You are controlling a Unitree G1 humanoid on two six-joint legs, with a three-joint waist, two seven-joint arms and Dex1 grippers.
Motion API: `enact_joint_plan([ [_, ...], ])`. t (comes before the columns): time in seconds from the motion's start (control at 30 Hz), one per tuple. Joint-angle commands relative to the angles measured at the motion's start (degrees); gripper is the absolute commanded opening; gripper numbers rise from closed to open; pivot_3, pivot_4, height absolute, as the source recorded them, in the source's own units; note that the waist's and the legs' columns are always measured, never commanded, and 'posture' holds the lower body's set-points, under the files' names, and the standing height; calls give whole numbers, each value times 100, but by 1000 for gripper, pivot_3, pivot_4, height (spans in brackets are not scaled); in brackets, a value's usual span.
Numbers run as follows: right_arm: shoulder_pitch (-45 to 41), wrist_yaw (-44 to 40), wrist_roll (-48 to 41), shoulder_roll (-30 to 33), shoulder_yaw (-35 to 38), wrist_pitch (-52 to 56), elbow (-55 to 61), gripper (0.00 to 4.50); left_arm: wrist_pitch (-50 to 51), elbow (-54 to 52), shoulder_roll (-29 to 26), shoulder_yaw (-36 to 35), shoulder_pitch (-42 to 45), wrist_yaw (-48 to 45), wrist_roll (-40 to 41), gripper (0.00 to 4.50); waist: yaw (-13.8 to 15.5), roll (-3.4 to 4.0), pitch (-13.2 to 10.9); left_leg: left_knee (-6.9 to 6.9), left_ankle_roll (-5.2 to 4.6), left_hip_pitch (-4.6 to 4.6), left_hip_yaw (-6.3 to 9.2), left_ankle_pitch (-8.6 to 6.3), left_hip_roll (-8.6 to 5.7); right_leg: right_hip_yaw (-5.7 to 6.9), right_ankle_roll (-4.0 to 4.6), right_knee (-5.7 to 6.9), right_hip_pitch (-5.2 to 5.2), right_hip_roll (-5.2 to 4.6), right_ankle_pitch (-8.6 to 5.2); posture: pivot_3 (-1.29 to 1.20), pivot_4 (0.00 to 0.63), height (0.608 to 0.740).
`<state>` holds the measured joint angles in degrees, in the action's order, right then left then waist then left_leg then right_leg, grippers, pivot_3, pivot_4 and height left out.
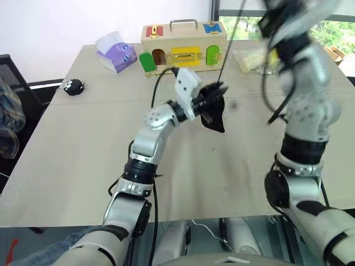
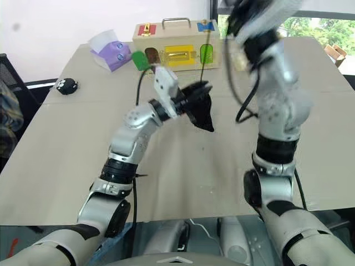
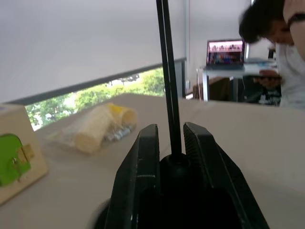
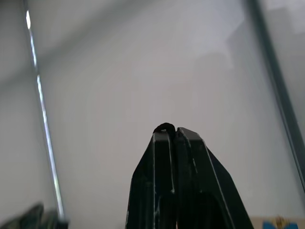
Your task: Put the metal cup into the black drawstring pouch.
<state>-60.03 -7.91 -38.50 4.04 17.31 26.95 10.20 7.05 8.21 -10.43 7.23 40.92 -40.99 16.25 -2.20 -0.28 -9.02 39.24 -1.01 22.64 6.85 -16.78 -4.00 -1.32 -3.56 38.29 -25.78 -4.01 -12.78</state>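
Note:
The black drawstring pouch hangs above the middle of the table. My left gripper is shut on its gathered mouth. In the left wrist view the pouch's black neck sits between the two fingers. The thin black cord runs taut from there, up and to the right. My right gripper is raised high above the table, shut on a loop of that cord. The metal cup is out of view.
A wooden latch box with coloured doors stands at the far edge. A purple tissue box is to its left and a clear bag with yellow contents to its right. A small round black toy lies far left. A person sits beyond the table.

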Motion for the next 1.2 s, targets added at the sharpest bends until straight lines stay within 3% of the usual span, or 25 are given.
enact_joint_plan([
  [0.03,-722,485,-1440,-234,914,-600,369,0,-38,424,-156,273,-117,17,-513,256,0,6,-2,0,0,1,1,0,-1,3,0,-3,2,-2,0,0,150,710],
  [0.13,-650,568,-1644,-111,852,-425,431,0,-460,642,-313,590,-256,30,-1001,256,-13,9,-1,-1,-1,1,-5,0,-3,-4,0,0,1,-3,0,0,150,710],
  [0.33,38,394,-1189,217,3,33,556,0,-172,226,-31,123,-208,-124,-120,256,-34,12,1,-1,-1,0,-14,0,0,-11,0,9,-4,-1,0,0,150,710],
  [0.5,697,-16,-978,510,-651,311,813,0,58,-110,122,-304,-143,-92,479,2605,-27,12,2,5,-2,1,-16,0,-2,-12,-1,17,-7,1,-1,0,150,710],
  [0.63,933,-75,-1070,696,-682,553,883,0,727,-581,164,-771,-145,25,1223,2605,-22,12,1,11,-2,1,-13,0,-1,-11,-1,19,-6,-1,0,0,150,710],
  [0.87,1731,-311,-1142,1029,-715,942,971,0,1334,-1277,-272,-848,-613,-87,1467,2605,-21,12,2,11,-2,0,-15,0,-1,-12,-1,19,-5,-1,0,0,150,710],
  [1.2,4095,-1402,-1261,2301,-381,1486,945,0,1636,-1701,-1299,-925,-2025,-306,1319,2605,8,12,1,8,-4,-2,-17,-1,0,-13,0,12,2,0,-1,0,150,710],
])
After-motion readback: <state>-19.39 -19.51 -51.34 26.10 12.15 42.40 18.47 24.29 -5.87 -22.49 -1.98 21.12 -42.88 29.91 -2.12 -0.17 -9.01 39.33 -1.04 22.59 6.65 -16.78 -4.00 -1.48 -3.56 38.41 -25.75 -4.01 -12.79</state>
